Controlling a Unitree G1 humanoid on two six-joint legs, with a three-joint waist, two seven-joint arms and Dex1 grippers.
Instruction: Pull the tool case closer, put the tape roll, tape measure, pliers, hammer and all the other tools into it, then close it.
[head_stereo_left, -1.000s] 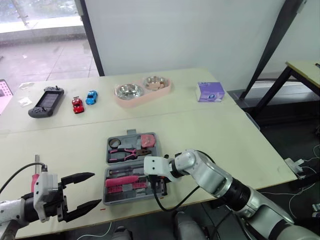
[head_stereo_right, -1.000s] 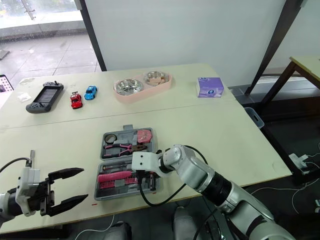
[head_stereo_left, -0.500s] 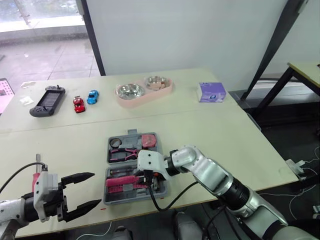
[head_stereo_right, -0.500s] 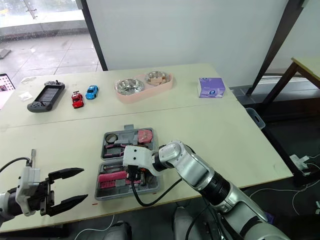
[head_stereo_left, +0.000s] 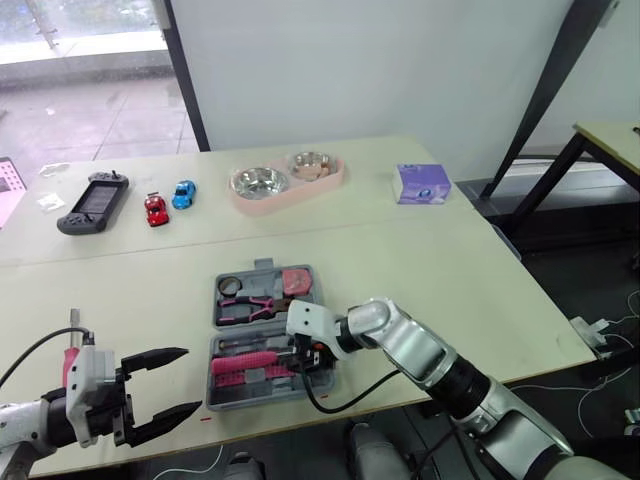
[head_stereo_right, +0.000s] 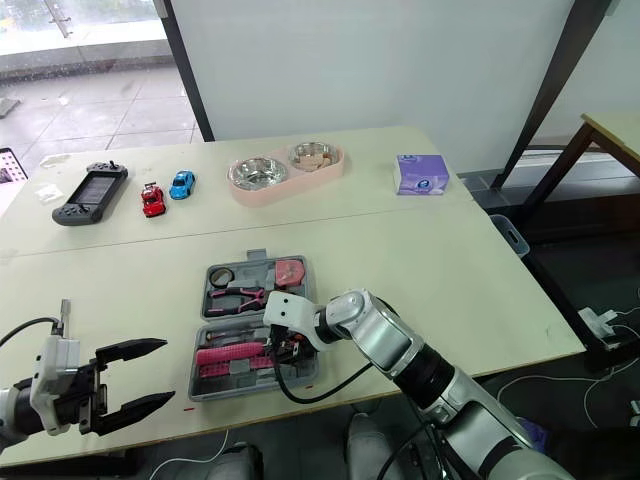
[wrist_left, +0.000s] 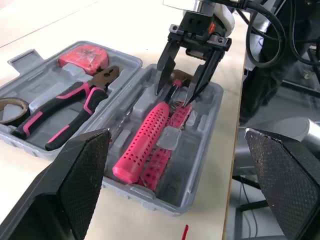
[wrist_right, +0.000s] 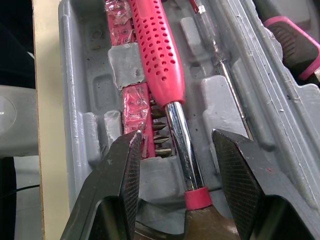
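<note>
Left wrist view: right arm's fingers (wrist_left: 165, 67) spread astride hammer (wrist_left: 142, 142).

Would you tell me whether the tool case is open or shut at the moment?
Open: the tool case lies spread flat, both halves facing up, with pliers and hammer visible inside.

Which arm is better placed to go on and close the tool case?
Probably the right. The right gripper hangs open over the hammer inside the tool case. The left gripper, open too, sits off to the case's left, apart from it.
</note>
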